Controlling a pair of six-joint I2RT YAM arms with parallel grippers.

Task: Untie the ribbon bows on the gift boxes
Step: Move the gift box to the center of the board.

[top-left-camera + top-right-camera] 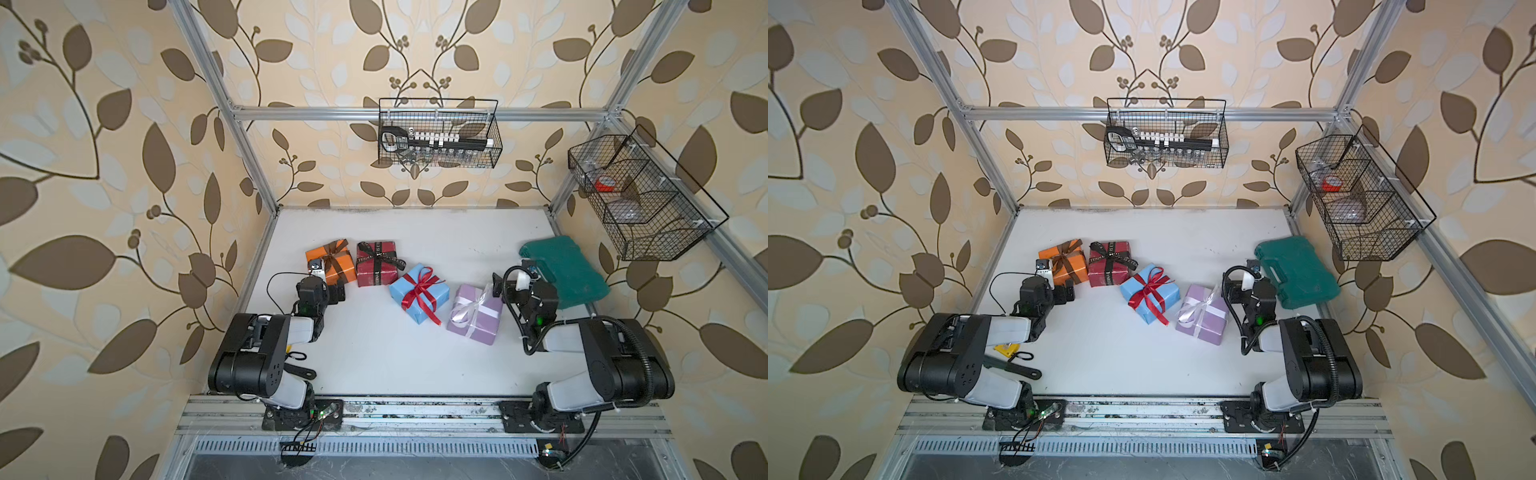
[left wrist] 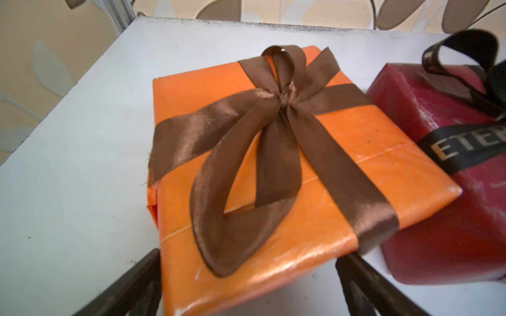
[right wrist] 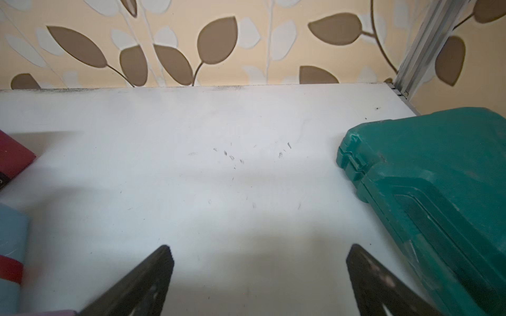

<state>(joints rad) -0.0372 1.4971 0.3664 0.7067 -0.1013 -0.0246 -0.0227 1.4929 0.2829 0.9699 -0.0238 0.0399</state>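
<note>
Where it hangs, the basket perhaps holds sockets.

The left arm is folded at the elbow, with its wrist pointing away from the base. The left hand has its two dark fingers spread wide with nothing gripped. The right arm mirrors that fold, and the right hand is also spread wide and empty.
</note>
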